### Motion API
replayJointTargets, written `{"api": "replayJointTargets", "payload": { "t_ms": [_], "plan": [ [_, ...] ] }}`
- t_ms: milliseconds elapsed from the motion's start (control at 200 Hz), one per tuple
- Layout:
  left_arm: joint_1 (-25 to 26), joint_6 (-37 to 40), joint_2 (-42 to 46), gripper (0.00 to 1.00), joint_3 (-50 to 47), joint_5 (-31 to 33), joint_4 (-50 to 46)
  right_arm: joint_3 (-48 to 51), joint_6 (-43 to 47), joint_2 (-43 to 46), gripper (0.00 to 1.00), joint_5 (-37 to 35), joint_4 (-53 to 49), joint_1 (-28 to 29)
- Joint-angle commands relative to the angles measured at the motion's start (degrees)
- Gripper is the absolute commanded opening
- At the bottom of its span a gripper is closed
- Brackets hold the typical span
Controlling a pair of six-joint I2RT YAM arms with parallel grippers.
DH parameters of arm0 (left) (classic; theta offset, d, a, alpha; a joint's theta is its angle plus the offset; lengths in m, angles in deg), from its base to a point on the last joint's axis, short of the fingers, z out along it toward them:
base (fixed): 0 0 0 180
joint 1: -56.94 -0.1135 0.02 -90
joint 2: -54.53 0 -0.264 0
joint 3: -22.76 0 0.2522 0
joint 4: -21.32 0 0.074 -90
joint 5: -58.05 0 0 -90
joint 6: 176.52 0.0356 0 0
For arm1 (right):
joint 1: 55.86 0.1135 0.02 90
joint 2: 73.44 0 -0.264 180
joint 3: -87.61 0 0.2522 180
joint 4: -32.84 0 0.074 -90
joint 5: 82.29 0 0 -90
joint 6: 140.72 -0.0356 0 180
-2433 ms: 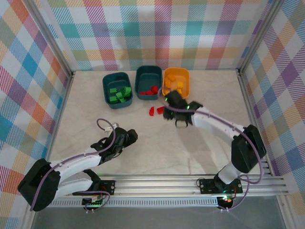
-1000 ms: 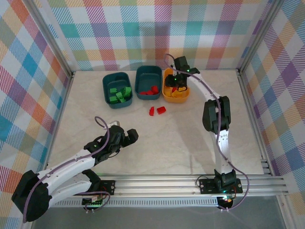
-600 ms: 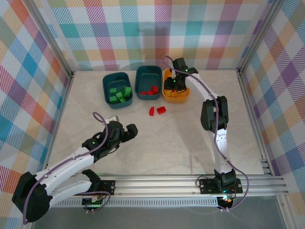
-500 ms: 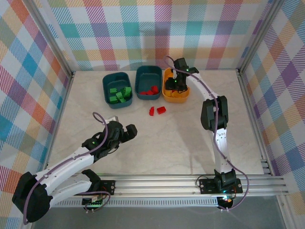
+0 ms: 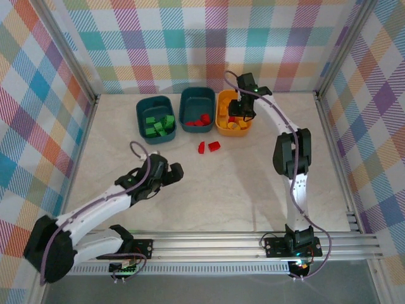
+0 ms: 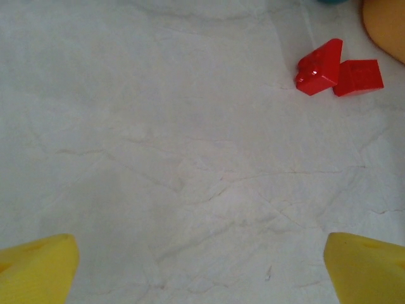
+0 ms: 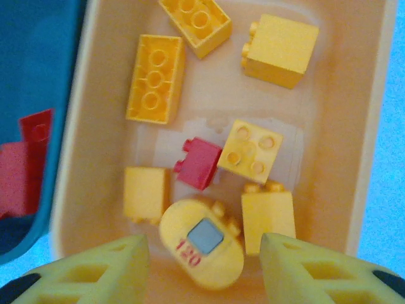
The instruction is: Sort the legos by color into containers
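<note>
Two red legos (image 5: 201, 147) (image 5: 214, 146) lie side by side on the table in front of the containers; the left wrist view has them at top right (image 6: 319, 66) (image 6: 358, 77). My left gripper (image 5: 174, 172) (image 6: 202, 278) is open and empty, well short of them. My right gripper (image 5: 243, 114) (image 7: 201, 272) hangs open over the orange-yellow container (image 5: 223, 121) (image 7: 373, 126). Inside it lie several yellow legos, a round yellow one (image 7: 202, 250) between my fingers and below them, and one red lego (image 7: 199, 163). The left teal container (image 5: 142, 113) holds green legos, the middle teal one (image 5: 197, 95) red legos.
The three containers stand in a row at the back of the table. The middle teal container's wall (image 7: 31, 63) borders the orange-yellow one on the left. Bare marble table (image 5: 253, 177) stretches between the loose red legos and the arm bases.
My left gripper has risen a little, barely moving sideways. My right gripper has moved from near the loose red legos to over the orange-yellow container.
</note>
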Motion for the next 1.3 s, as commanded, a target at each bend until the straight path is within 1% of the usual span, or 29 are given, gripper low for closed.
{"api": "replayJointTargets", "payload": {
  "t_ms": [0,85,185,230,320,410,450,555,630,740,930,1040,1135,1230,1295],
  "plan": [
    [-0.36,7.43,-10.27,0.94,8.92,-0.79,1.26,10.13,-1.17,9.47,0.50,-1.26,6.07,3.79],
    [-0.35,12.04,-20.30,0.89,17.04,-2.72,1.49,22.35,-5.24,15.70,0.50,0.13,12.76,4.03],
    [-0.26,15.77,-30.00,0.86,25.75,-4.20,1.61,33.14,-8.25,22.27,0.50,2.23,17.18,4.03],
    [-0.26,16.58,-33.92,0.85,29.63,-3.29,0.96,36.70,-9.19,24.95,0.51,3.41,17.96,4.03],
    [-0.35,17.85,-41.44,0.80,36.92,-0.72,-1.72,44.88,-10.51,30.69,0.52,4.46,19.58,4.03],
    [-0.39,18.99,-47.10,0.72,42.78,0.93,-3.83,51.80,-11.28,36.59,0.53,4.85,20.50,3.98],
    [-0.48,19.41,-49.39,0.71,44.57,1.50,-4.26,54.22,-11.33,38.94,0.53,5.09,20.52,4.03],
    [-0.61,21.30,-53.59,0.70,48.34,0.51,-3.86,59.22,-11.06,44.03,0.54,5.05,19.37,4.03],
    [-0.66,21.87,-56.32,0.61,51.41,0.96,-5.41,62.21,-11.05,47.79,0.54,4.85,18.92,4.03],
    [-0.88,21.11,-57.50,0.45,52.72,2.36,-6.71,64.90,-11.32,51.88,0.55,4.68,18.28,4.03],
    [-0.88,21.83,-57.64,0.35,52.36,1.25,-6.41,65.70,-11.49,53.17,0.56,4.86,18.70,4.03],
    [-0.96,22.05,-56.58,0.24,51.70,0.73,-6.56,65.87,-12.33,52.85,0.56,5.96,20.08,4.01],
    [-0.98,22.39,-53.30,0.19,51.26,0.66,-6.26,65.79,-13.57,51.80,0.55,7.18,21.70,4.03],
    [-1.37,23.12,-49.79,0.18,52.96,0.54,-6.69,65.73,-15.63,50.15,0.54,7.30,23.73,4.11],
    [-2.26,23.44,-48.70,0.18,55.62,0.49,-7.56,66.76,-19.67,49.83,0.59,4.84,26.54,4.20]
  ]
}}
